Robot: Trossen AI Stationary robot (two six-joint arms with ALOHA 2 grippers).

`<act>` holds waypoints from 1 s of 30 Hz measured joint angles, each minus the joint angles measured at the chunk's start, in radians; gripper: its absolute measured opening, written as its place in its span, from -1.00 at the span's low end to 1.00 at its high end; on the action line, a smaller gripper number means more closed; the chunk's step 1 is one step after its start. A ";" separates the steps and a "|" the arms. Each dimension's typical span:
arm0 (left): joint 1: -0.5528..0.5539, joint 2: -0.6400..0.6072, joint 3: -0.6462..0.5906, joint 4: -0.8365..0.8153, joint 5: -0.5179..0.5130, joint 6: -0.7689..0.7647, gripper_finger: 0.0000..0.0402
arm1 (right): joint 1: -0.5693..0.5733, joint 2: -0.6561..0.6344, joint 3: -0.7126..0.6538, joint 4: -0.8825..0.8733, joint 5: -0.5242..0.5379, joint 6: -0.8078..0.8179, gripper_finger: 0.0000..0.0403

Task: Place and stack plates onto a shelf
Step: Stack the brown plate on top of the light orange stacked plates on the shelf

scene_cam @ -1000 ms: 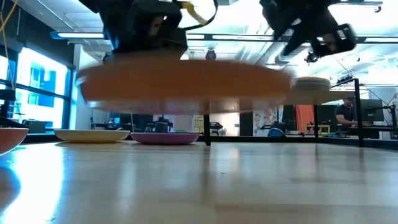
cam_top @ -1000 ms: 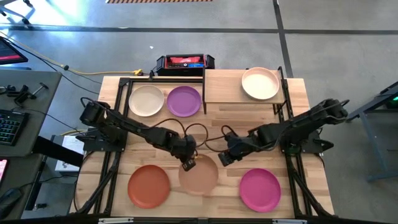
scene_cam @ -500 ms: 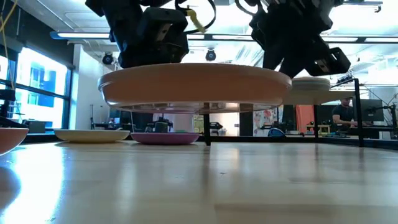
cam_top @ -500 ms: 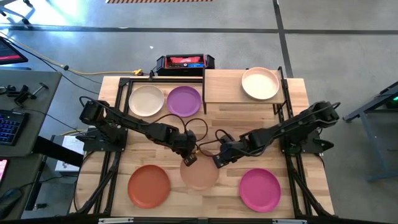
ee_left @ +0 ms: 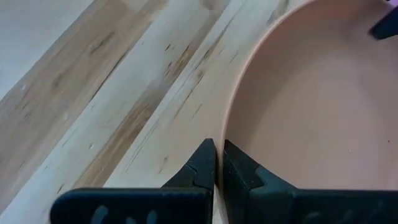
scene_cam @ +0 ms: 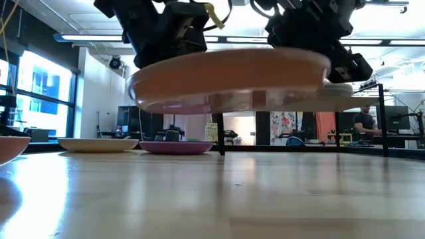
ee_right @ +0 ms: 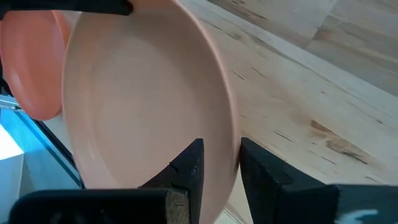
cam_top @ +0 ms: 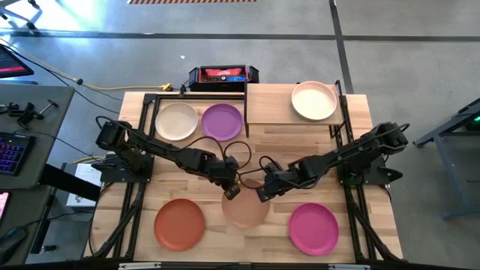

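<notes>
1. The left gripper (cam_top: pixel 231 191) pinches the tan plate's (cam_top: pixel 245 210) rim, jaws squeezed tight.
2. The right gripper (cam_top: pixel 262 193) has the opposite rim between its jaws.
3. The plate hangs tilted above the table (cam_top: pixel 360 120).

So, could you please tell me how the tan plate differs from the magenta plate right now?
The tan plate is lifted off the table and tilted, as the low view shows; the magenta plate lies flat on the tabletop. The tan plate's rim is gripped by the left tool and straddled by the right tool; nothing touches the magenta plate. Both are round, matte and look equal in size.
</notes>
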 joint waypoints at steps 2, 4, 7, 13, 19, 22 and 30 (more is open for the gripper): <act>0.000 0.000 0.000 0.015 0.000 0.001 -1.00 | 0.000 0.000 0.000 -0.002 0.000 0.000 -0.59; 0.000 0.000 0.000 0.018 0.000 0.001 -1.00 | 0.000 0.000 0.000 -0.002 -0.001 0.000 -0.60; 0.000 0.000 0.000 0.017 0.000 0.008 -1.00 | 0.000 0.000 0.000 -0.003 -0.003 0.000 -0.70; -0.001 0.000 0.000 0.018 0.001 0.011 -0.96 | 0.001 0.000 0.000 -0.010 -0.004 -0.005 -0.96; 0.000 0.000 0.000 0.025 0.001 0.010 -0.88 | 0.000 0.000 0.000 -0.008 -0.001 0.000 -0.98; 0.000 0.000 0.000 0.030 0.005 0.010 -0.86 | 0.000 0.000 0.000 -0.008 -0.001 -0.001 -0.99; 0.007 0.000 0.000 0.104 0.071 0.035 -0.75 | 0.001 0.000 0.000 -0.009 -0.006 -0.002 -1.00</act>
